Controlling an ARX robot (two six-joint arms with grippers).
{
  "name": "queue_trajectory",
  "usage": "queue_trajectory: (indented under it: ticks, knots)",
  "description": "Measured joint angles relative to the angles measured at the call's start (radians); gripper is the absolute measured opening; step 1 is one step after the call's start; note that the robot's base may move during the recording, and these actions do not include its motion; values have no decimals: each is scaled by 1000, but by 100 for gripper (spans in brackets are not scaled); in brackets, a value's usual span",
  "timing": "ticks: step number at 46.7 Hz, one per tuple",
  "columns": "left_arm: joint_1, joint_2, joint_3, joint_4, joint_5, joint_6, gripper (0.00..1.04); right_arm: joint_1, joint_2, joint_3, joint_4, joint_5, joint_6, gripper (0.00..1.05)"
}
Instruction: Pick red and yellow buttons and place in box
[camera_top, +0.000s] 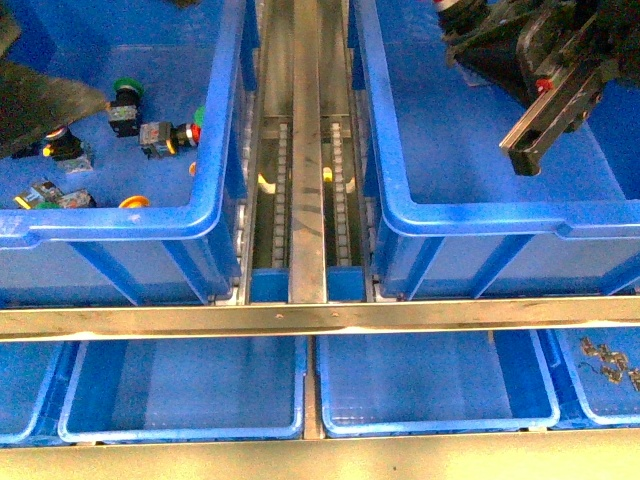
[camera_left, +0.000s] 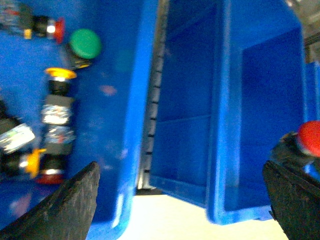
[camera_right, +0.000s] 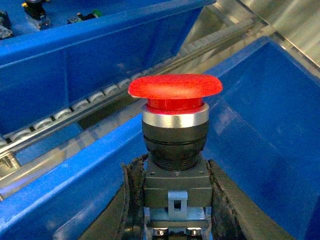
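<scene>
Beyond the rail (camera_top: 310, 318), the 3 o'clock box (camera_top: 480, 218) sat bare; right end effector (camera_right: 175, 197) clasped a red button (camera_right: 175, 90) above it, left end effector (camera_left: 182, 210) spread wide, yellow button (camera_left: 59, 74) unpicked.

Matt red plastic mushroom-cap button (camera_right: 175, 87) with polished metal collar (camera_right: 175, 119), glossy smooth deep blue plastic bin (camera_top: 480, 218), brushed scuffed steel rail (camera_top: 308, 150)

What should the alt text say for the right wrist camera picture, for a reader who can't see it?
A red mushroom-capped button stands upright, its grey body gripped between the dark fingers of the right hand. Behind it run the rim of a big blue bin, a metal roller track, and a second blue bin holding a few small switches.
</scene>
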Motion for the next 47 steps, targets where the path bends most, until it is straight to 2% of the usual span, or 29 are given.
queue_trajectory:
  ticks: [15, 26, 28, 31, 35, 40, 47]
  knots:
    - [96, -206, -221, -17, -204, 206, 97, -39, -67, -11, -38, -2, 67, 26]
    - [136, -311, -301, -22, -252, 282, 97, -48, -128, -35, -77, 26, 138, 26]
    - [146, -291, -360, 150, -301, 367, 90, -51, -135, -40, -80, 36, 152, 26]
    - [187, -273, -487, 486, -293, 513, 76, -58, -147, -55, -81, 41, 171, 26]
    - [224, -279, -575, 726, -283, 623, 58, -63, -161, -74, -81, 35, 191, 26]
    - [272, -331, -613, 722, -207, 660, 42, -76, -177, -97, -80, 10, 204, 26]
    - [295, -430, -647, 648, -205, 680, 19, -121, -180, -118, -70, -47, 211, 26]
